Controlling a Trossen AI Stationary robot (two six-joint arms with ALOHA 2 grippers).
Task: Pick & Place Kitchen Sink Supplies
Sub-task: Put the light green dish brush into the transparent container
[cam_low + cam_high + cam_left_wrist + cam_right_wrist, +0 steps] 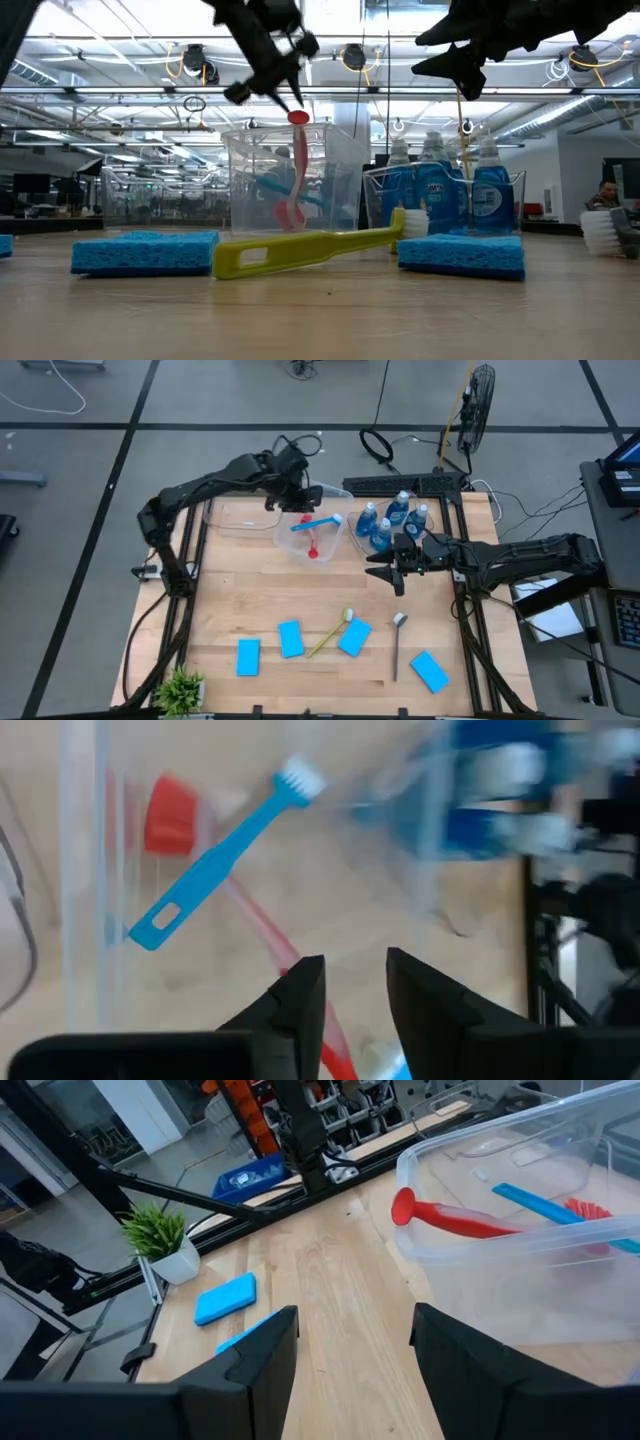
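My left gripper hovers open over a clear tub. In the tub lie a blue brush and a red brush. In the low view the red brush leans against the tub wall, its round end up, just below the left fingertips. My right gripper is open and holds nothing, above the table in front of a tub with several blue-liquid bottles. A yellow brush, a grey brush and several blue sponges lie flat on the near half of the table.
A third clear tub stands left of the brush tub. A small green plant sits at the near left corner. Black frame rails run along the table's sides. Bare wood lies between the tubs and the sponges.
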